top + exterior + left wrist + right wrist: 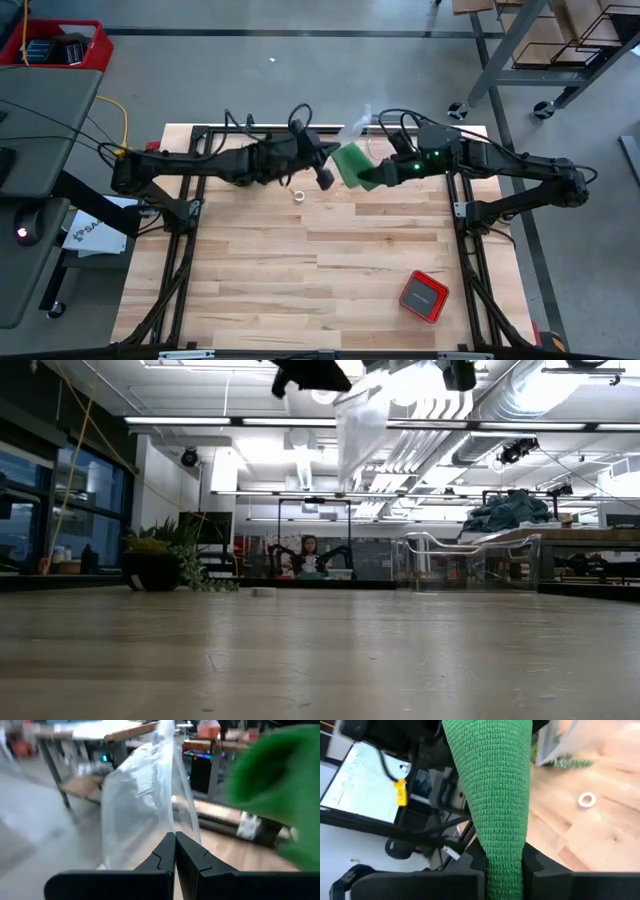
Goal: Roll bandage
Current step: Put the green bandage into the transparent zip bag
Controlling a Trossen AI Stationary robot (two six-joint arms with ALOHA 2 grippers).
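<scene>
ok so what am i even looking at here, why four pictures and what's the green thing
These are four cameras on one robot with two dark arms at a wooden table. One camera looks straight down, one sits at table height, and one rides on each wrist.

The left gripper is shut on a clear plastic bag, which hangs above the table. The right gripper is shut on the bandage, a green knitted fabric strip; that is the green thing.

On the table lie a small white tape ring near the grippers and a red box toward the near right corner. The table-height camera mostly sees the room behind, with the bag at the top.
</scene>
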